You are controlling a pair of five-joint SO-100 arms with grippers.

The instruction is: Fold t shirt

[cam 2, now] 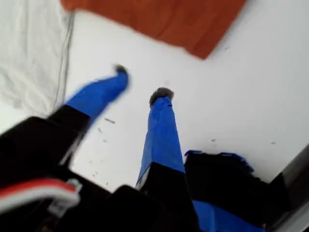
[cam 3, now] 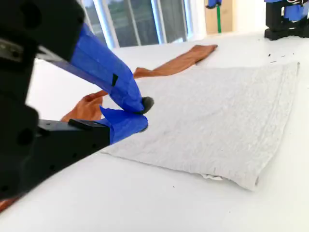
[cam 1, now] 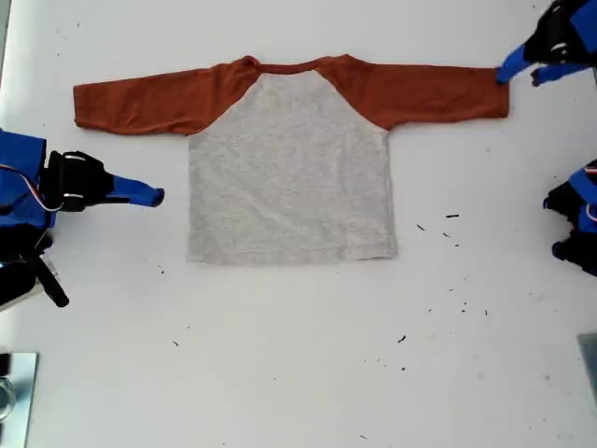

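The t shirt (cam 1: 289, 173) lies flat on the white table, its grey body toward the front and both rust-orange sleeves spread sideways. My first gripper (cam 1: 524, 72) hovers open at the cuff of the sleeve on the exterior view's right. In its wrist view the open gripper (cam 2: 141, 83) is over bare table just short of that sleeve end (cam 2: 193, 24). My second gripper (cam 1: 149, 196) is shut on nothing, a little to the exterior view's left of the grey body. Its wrist view shows the shut gripper (cam 3: 142, 113) low by the t shirt's grey side edge (cam 3: 203, 121).
Small dark specks (cam 1: 452, 217) dot the white table (cam 1: 298, 355) to the exterior view's right of the shirt. An arm base (cam 1: 576, 224) stands at that view's right edge. A metallic object (cam 1: 14, 392) sits at its lower left corner.
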